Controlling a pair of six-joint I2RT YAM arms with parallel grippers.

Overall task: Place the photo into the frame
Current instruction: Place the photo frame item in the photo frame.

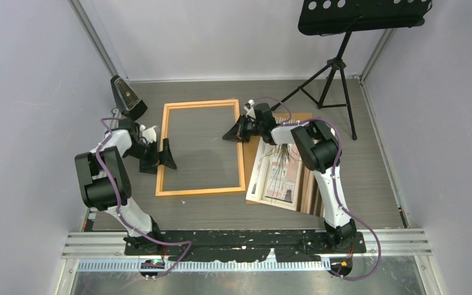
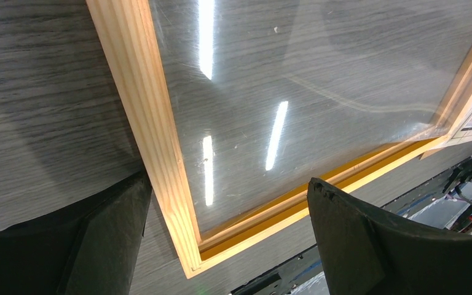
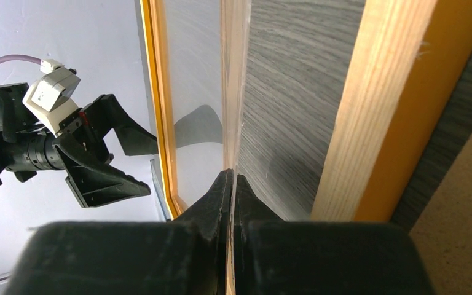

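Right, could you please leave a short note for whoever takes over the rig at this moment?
Left gripper: jaws wide open at the frame's left rail, holding nothing.
Right gripper: jaws shut, apparently pinching an edge of the clear sheet at the frame's right side.
The frame lies flat mid-table. The photo lies picture up on the brown backing board, right of the frame, under the right arm.
Done: the photo is not yet in the frame.
Left: settle the sheet, then lay the photo in.
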